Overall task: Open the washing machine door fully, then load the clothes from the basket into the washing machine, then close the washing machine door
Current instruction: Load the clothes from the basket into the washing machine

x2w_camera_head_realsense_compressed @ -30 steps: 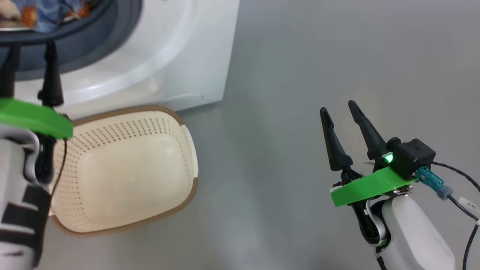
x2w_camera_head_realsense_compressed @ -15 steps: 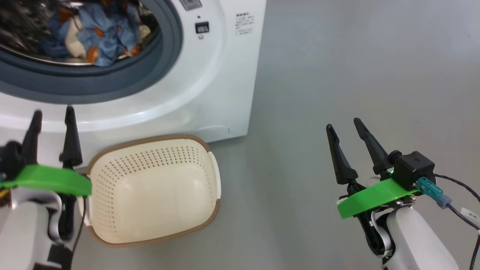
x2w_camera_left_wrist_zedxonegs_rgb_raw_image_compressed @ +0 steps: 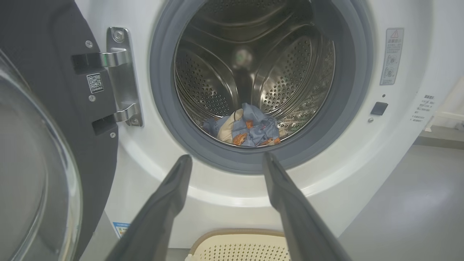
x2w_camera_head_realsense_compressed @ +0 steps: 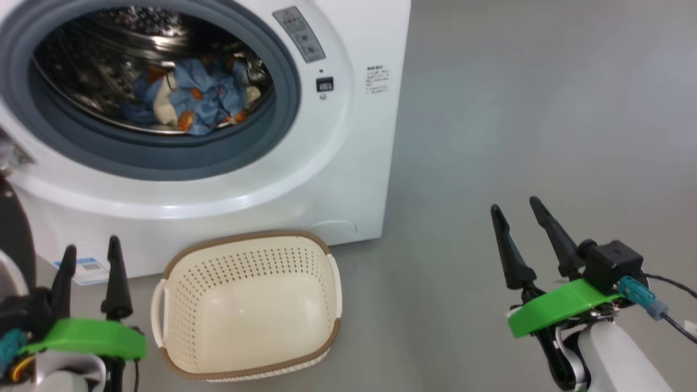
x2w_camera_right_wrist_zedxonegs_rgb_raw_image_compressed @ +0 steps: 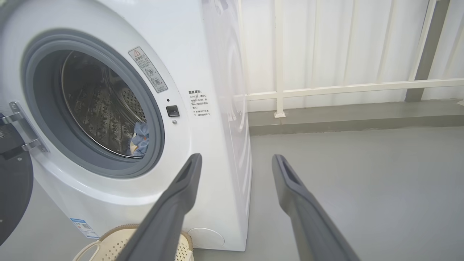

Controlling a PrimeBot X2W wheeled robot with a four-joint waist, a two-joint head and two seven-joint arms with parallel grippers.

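Currently: left gripper (x2w_camera_head_realsense_compressed: 91,246) and right gripper (x2w_camera_head_realsense_compressed: 514,204) both wide, holding nothing.
The clothes (x2w_camera_head_realsense_compressed: 201,100) lie in the steel drum (x2w_camera_left_wrist_zedxonegs_rgb_raw_image_compressed: 290,72) of the washing machine (x2w_camera_head_realsense_compressed: 348,163), ahead of and above the left gripper. The basket (x2w_camera_head_realsense_compressed: 245,238) sits on the floor (x2w_camera_head_realsense_compressed: 517,109) just right of that gripper; the washing machine door (x2w_camera_left_wrist_zedxonegs_rgb_raw_image_compressed: 43,36) hangs open at its left. The right gripper hovers over the floor, well right of the basket.
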